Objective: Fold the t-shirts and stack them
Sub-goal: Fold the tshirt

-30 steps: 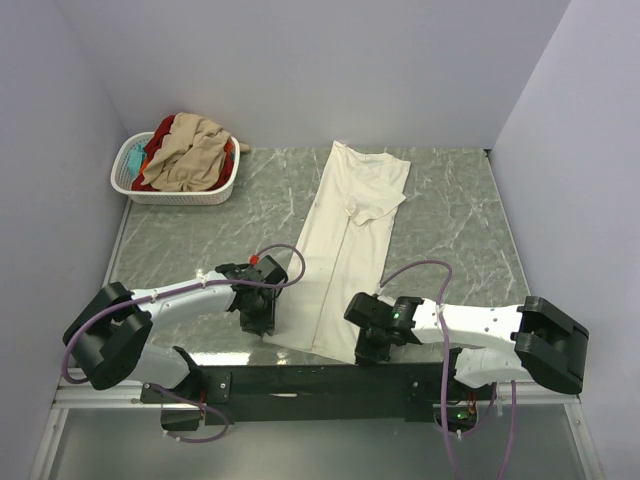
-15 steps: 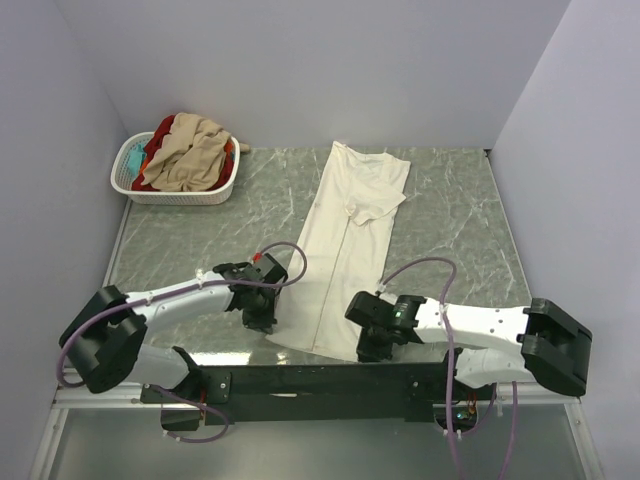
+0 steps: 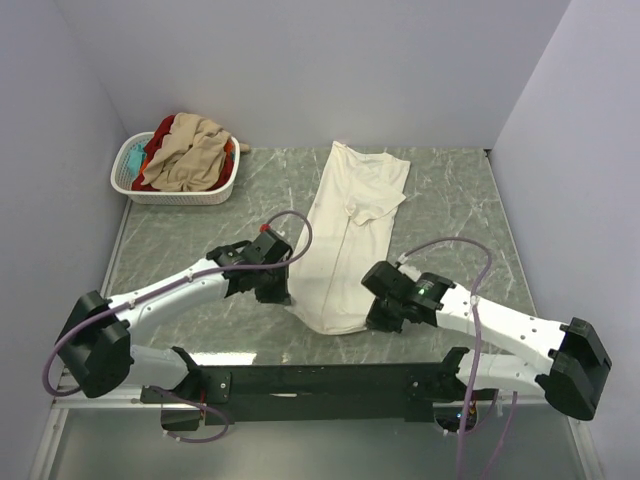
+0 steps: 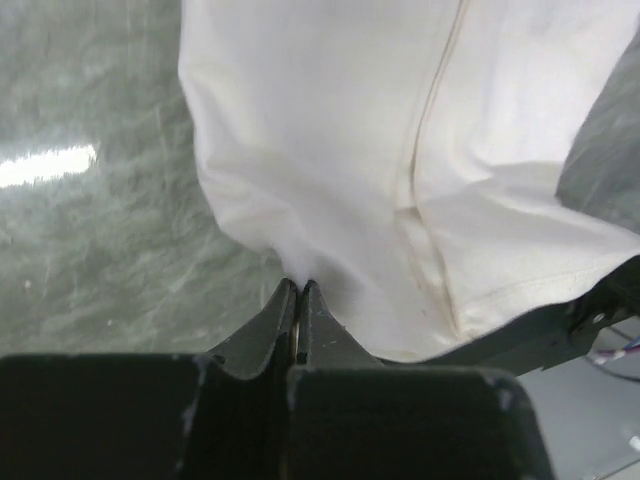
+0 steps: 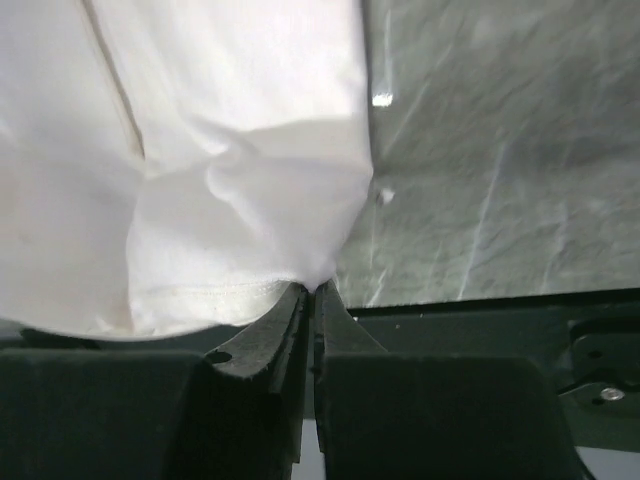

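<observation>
From above, the near hem of the cream-white t-shirt [image 3: 352, 215] has left the near edge of the worktop [image 3: 455, 225], where it lay a second ago. Both arms have reached farther out and carried it inward, so the cloth now bulges in a rounded loop between them; I take this as the start of folding hem toward collar. The left pincer [image 3: 277, 292] has the hem's left corner and the right pincer [image 3: 380, 318] its right corner. Each arm stretches diagonally from its base, the forearms low and converging on the shirt. The tan shirt [image 3: 190, 155], red shirt [image 3: 160, 133] and teal shirt [image 3: 133, 157] lie heaped in the laundry basket [image 3: 185, 196] at the far left, so no stack is begun. In the left wrist view, the left pincer [image 4: 297, 286] is closed to a slit, with a pinch of the cream-white t-shirt [image 4: 330, 150] caught at its tips and slack cloth running away from it. In the right wrist view, the right pincer [image 5: 310, 289] is likewise clamped thin on the cream-white t-shirt [image 5: 230, 200], the stitched hem just left of its tips.
</observation>
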